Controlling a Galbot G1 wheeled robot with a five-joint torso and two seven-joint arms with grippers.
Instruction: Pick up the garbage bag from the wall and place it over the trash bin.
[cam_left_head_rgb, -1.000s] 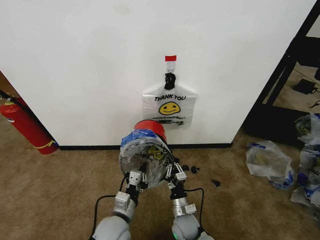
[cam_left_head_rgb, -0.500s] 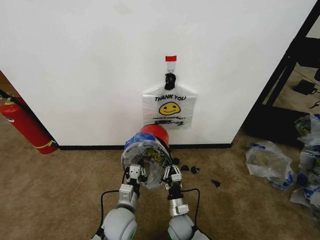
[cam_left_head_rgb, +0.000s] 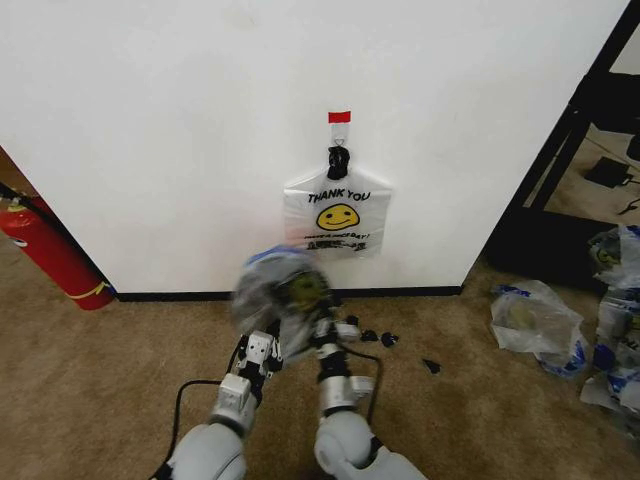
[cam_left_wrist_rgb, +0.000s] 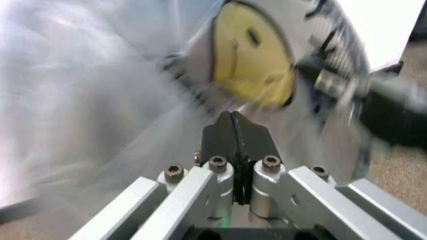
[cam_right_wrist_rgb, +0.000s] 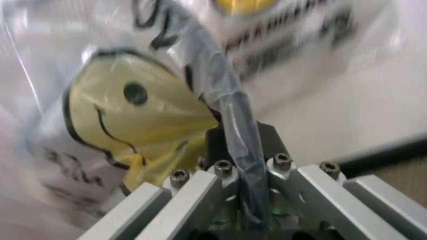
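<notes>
Now both claws, left gripper and right gripper, pinch the garbage bag near the wall; best keep its mouth spread and centred over the hidden trash bin.

The left tool, pads pressed together, pinches the smiley-printed garbage bag.

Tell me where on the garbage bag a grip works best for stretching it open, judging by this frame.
At the mouth rim, on opposite sides. The garbage bag is thin, limp film, so only a pinched edge carries it. The left gripper is shut on film from the robot's left; the right gripper clamps a bunched blue-tinted strip from the right. That looks sound for spreading the opening.
</notes>
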